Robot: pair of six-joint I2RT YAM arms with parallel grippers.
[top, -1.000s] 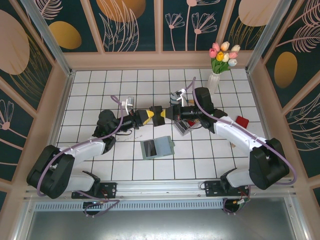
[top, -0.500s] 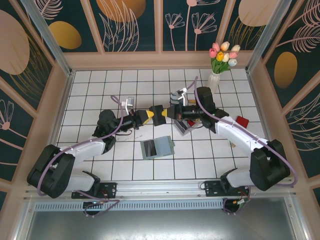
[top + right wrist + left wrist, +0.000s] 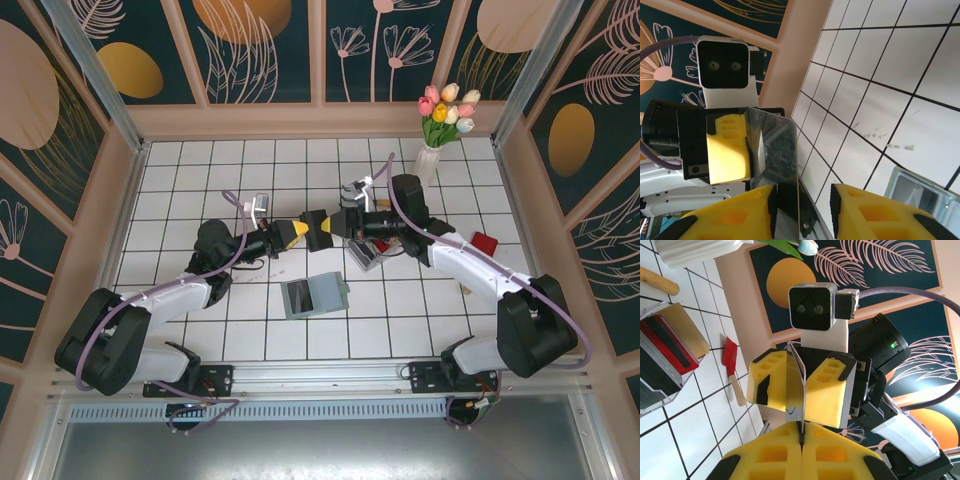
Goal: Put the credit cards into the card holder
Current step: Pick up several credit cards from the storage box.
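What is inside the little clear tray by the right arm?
Cards packed side by side in the tray: a beige card, a red card and a dark card. They cover whatever lies behind them.

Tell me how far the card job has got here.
Done: nothing visibly filed; the card holder is held up between the tools. In hand: the card holder, pinched by the left tool, with the right tool open around it. Left: the cards in the tray.
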